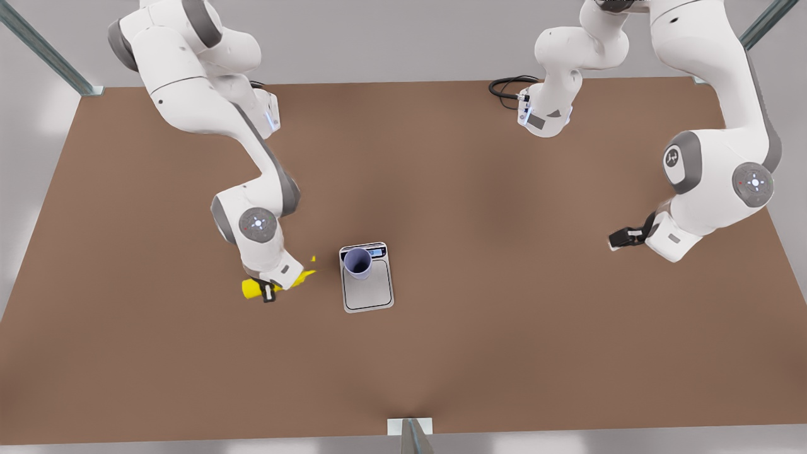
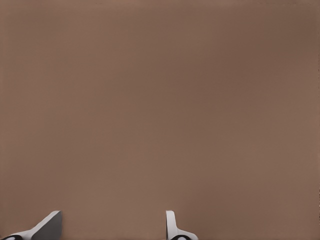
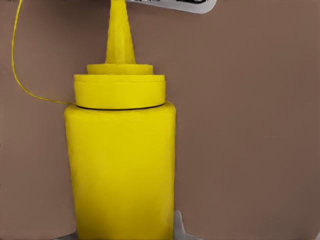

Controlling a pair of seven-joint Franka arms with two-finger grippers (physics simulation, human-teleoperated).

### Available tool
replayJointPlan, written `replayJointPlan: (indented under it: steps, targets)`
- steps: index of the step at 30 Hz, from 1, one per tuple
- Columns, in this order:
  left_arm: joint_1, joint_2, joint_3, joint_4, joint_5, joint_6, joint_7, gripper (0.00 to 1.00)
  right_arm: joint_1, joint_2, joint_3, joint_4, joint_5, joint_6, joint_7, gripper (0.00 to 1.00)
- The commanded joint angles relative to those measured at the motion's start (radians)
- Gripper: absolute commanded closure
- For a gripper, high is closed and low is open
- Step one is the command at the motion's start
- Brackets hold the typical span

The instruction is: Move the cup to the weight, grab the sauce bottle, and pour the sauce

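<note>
My two arms are glossy white, built of rounded shells with dark grey bands at the joints. Round grey caps on my elbows carry a small lit white mark and a red dot. A black cable loops behind one base. My right gripper [image 1: 270, 291] and left gripper [image 1: 621, 239] are black-fingered on white hands.

table [image 1: 504, 353]: brown, matte | wall [image 1: 391, 38]: pale grey | frame posts [image 1: 44, 50]: metal

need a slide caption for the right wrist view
Right gripper at the yellow sauce bottle, nozzle toward the scale.
</note>
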State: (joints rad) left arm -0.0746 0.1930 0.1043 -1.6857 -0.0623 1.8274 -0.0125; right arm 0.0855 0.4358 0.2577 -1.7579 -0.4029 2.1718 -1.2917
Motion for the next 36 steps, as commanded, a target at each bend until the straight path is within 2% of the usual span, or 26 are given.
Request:
replayJointPlan:
  steps: [1, 6, 13, 15, 16, 20, 29, 36]
  targets:
    - [-0.001, 0.006, 0.0, 0.011, 0.009, -0.008, 0.002, 0.0, -0.007, 0.0, 0.0, 0.0, 0.024, 0.003, -0.026, 0.41]
    - [-0.002, 0.013, 0.0, 0.024, 0.007, -0.031, 0.029, 0.0, -0.159, 0.018, -0.005, -0.012, 0.423, 0.056, -0.469, 0.41]
    - [-0.001, 0.026, 0.002, 0.023, 0.007, -0.028, 0.022, 0.0, -0.27, 0.063, -0.006, -0.058, 0.918, 0.062, -0.863, 0.41]
    - [-0.002, 0.033, 0.002, 0.024, 0.007, -0.022, 0.02, 0.0, -0.317, 0.098, 0.006, -0.06, 0.966, 0.045, -0.88, 0.41]
    - [-0.002, 0.033, 0.002, 0.024, 0.007, -0.022, 0.02, 0.0, -0.345, 0.133, 0.029, -0.052, 1.039, 0.023, -0.926, 0.41]
    - [-0.001, 0.036, 0.002, 0.024, 0.007, -0.019, 0.02, 0.0, -0.403, 0.198, 0.026, -0.061, 1.326, -0.133, -1.173, 0.41]
    - [-0.001, 0.051, 0.002, 0.027, 0.01, -0.011, 0.02, 0.0, -0.503, 0.36, 0.028, -0.061, 1.484, -0.388, -1.279, 0.41]
    - [-0.002, 0.068, 0.002, 0.049, 0.01, -0.022, 0.017, 0.0, -0.515, 0.409, 0.028, -0.055, 1.507, -0.414, -1.278, 0.4]
